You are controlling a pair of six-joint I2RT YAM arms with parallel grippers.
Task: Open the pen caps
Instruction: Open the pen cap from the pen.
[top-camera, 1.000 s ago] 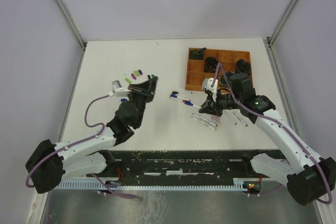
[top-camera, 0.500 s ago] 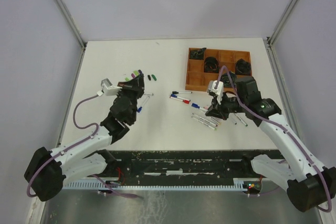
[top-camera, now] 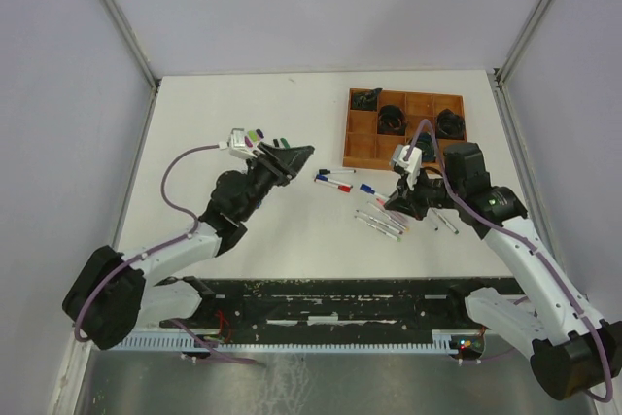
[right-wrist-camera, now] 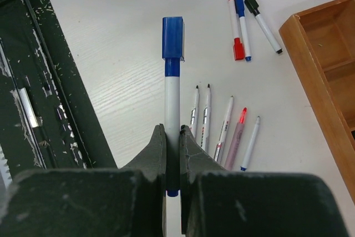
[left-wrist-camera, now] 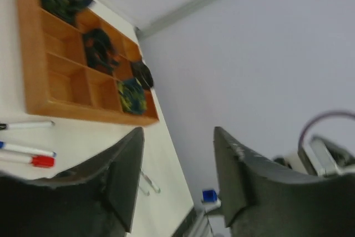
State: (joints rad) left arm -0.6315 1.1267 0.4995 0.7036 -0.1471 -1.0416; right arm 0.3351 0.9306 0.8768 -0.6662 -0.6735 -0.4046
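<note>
Blue cap (right-wrist-camera: 172, 37): on its pen, poking out past the fingertips, above the surface (right-wrist-camera: 111, 54), on the near side of the tray (right-wrist-camera: 294, 40).
Blue pen (right-wrist-camera: 172, 104): barrel clenched between the right fingers (right-wrist-camera: 157, 156).
Left fingers (left-wrist-camera: 125, 176): spread apart, empty, in the air well left of the cap.
Loose caps (top-camera: 255, 133): on the surface, far left.
Risk: an off-axis pull could drag the barrel through the grip, or flick the cap among the bare pens (right-wrist-camera: 208, 112) below.

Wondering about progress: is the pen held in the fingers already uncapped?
No, the blue cap sits on the pen in the right fingers.
</note>
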